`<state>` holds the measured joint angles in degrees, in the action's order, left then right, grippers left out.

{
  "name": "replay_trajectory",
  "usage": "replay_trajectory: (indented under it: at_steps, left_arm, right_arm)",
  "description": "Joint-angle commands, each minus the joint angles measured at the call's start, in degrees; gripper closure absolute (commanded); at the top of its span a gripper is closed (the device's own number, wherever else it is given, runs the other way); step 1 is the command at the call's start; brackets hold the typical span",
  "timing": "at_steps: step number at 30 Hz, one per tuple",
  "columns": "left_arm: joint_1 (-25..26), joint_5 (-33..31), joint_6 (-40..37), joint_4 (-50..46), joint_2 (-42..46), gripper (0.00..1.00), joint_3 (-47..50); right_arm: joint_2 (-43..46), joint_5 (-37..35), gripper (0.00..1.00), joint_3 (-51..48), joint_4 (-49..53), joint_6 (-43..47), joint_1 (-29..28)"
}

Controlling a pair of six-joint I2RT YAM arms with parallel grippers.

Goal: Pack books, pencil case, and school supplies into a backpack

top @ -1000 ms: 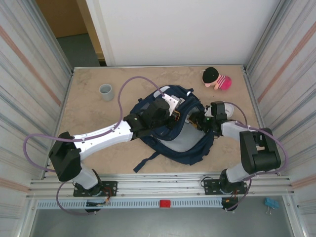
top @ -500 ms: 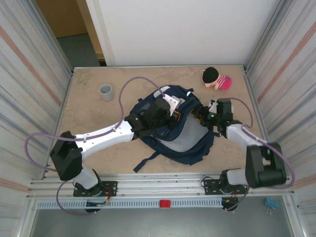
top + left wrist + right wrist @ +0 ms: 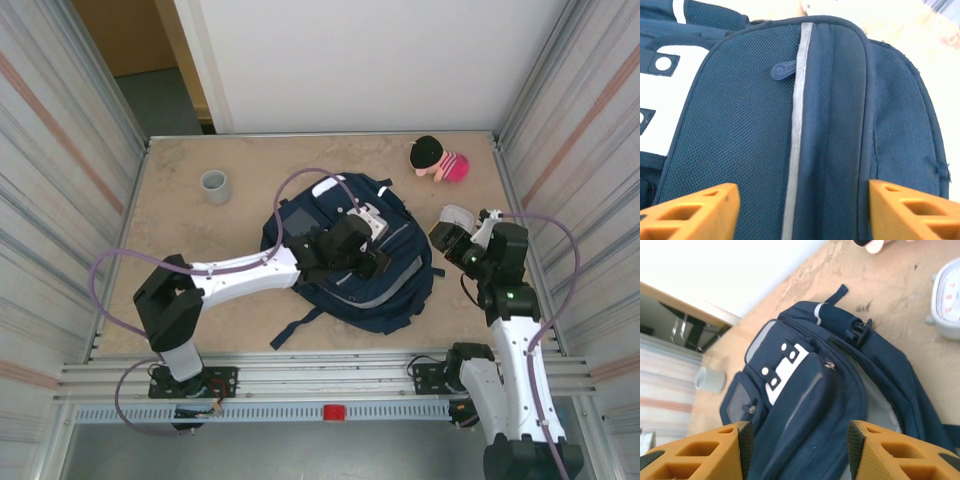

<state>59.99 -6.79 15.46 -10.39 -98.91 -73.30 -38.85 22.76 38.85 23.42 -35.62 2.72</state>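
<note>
Backpack (image 3: pixel 400 285) lies at table centre. It is now flatter, front pocket up; a second ago grey lining showed. Left gripper (image 3: pixel 802 200) hovers over its 4 o'clock side, jaws now wide and empty, where earlier they were pinched shut. Right gripper (image 3: pixel 447 240) has backed off to 3 o'clock, beside the white dial (image 3: pixel 458 217), jaws apart and empty. Grey cup (image 3: pixel 215 186) at 10 o'clock, unmoved.

backpack (image 3: pixel 740 130) bulk close under the left claw (image 3: pixel 803 195), backpack also ahead of the right claw (image 3: pixel 799 432), white dial (image 3: pixel 949 295) standing ahead-right
</note>
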Motion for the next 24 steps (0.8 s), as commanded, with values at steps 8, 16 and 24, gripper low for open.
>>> replay_trajectory:
  at_steps: [8,16,24]
  left_arm:
    - [-2.4,0.7,10.7,-0.3,8.8,0.18,8.2]
    - [-6.7,1.2,20.8,3.0,17.4,0.16,20.8]
    - [-11.6,3.9,26.2,6.1,22.0,0.15,31.2]
  right_arm:
    - [-5.7,-15.6,0.41,10.0,17.2,22.8,-22.3]
    - [-7.4,-14.4,0.38,6.4,16.1,37.9,-39.2]
    - [-14.3,-19.9,0.37,7.4,21.9,60.1,-51.6]
